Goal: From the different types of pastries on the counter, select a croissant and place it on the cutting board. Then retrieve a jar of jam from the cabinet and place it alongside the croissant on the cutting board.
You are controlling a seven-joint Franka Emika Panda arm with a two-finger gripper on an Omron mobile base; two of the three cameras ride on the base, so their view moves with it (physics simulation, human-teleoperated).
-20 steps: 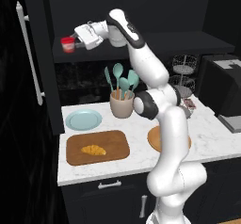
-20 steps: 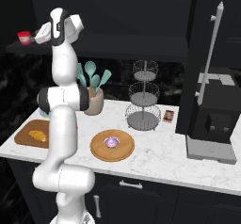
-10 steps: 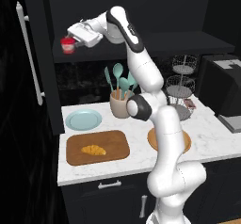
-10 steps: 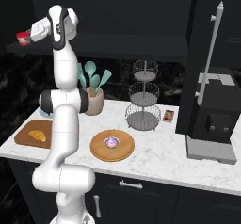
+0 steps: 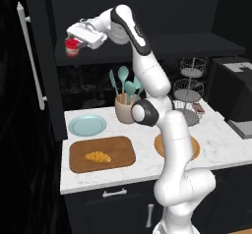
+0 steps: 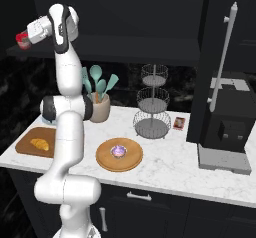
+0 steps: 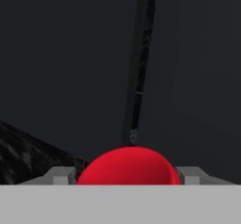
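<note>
Dark cabinet walls are swallowing most detail at the upper left of the left base frame, where the tool is reaching onto the shelf. Its fingers are sitting on either side of the jam jar, but whether they are pressing on it I cannot tell. Only the jar's red top is showing in the hand frame. Lower left, the croissant is lying on the board on the table.
</note>
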